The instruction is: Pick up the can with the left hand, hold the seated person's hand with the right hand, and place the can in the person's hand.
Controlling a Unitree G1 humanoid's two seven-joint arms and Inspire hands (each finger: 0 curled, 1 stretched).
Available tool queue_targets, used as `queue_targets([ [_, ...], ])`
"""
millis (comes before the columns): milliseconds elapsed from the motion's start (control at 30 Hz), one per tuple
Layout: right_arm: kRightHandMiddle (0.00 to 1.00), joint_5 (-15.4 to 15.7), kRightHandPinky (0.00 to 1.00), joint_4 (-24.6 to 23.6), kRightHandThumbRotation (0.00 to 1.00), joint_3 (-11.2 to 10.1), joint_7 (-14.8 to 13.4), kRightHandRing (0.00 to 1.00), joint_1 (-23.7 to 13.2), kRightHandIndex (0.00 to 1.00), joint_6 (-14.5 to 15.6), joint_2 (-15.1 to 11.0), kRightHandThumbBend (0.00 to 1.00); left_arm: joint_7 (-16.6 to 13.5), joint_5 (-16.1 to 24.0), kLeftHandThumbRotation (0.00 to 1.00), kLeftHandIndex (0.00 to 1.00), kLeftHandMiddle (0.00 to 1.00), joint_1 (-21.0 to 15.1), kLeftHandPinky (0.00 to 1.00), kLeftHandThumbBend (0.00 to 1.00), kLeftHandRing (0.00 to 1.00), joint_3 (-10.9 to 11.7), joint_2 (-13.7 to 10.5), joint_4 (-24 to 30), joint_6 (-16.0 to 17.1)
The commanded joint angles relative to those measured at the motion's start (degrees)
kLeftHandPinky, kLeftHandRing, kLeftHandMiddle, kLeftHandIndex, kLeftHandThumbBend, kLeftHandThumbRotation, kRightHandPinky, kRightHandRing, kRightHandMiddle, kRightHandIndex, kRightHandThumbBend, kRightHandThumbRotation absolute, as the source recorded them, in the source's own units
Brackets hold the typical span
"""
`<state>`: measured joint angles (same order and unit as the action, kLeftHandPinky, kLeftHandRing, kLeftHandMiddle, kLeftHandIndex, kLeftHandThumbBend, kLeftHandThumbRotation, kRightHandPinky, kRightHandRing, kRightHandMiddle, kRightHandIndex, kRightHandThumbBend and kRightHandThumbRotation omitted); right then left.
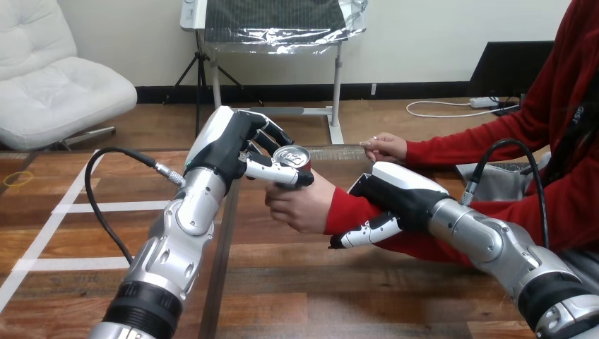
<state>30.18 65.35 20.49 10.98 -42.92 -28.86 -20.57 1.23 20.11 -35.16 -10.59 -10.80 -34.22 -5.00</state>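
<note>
Over the middle of the wooden table [297, 296], the can [292, 157] is up off the surface, upright, silver top facing up and a bit of red side showing. The robot's left hand [236, 145] has it properly grabbed, with fingers [272, 135] curled round the far side and the thumb [277, 171] lying across the near side. Right underneath, touching the lower part of the can, is the person's hand [300, 205] (the one on the red sleeve [346, 210] coming in from the view's right). It's curled up with the knuckles toward the robot, and honestly I can't tell whether it's actually gripping the can or just sitting against it. The robot's right hand [397, 189] is wrapped on the person's wrist just behind that hand: the white back shell sits over the top of the sleeve and one finger [364, 233] hooks round below it, so it's clamped on. The person's other hand [385, 147] is further back near the table's far edge, to the right of the can and not touching it. As for the surface, it's dark brown wood planks, bare under the arms, with a darker strip running front to back below the left forearm and some white tape lines [70, 208] on the wood at the view's left.
</note>
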Motion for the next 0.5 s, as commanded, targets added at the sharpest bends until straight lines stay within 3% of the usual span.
queue_targets([
  [0,0.32,-1.3,0.24,-5.7,0.39,-0.7,-1.6,0.28,-4.6,0.32,-1.9,2.1,0.65,1.2,-0.1,0.0,0.46,0.43,-3.2,0.34,0.75,0.38,-1.6,1.7,-0.8,1.2],
  [467,0.33,-1.4,0.26,-5.0,0.4,-0.7,-1.3,0.29,-4.5,0.33,-1.6,2.0,0.66,1.5,-0.2,0.0,0.46,0.42,-2.6,0.34,0.74,0.38,-1.5,1.9,-0.5,1.7],
])
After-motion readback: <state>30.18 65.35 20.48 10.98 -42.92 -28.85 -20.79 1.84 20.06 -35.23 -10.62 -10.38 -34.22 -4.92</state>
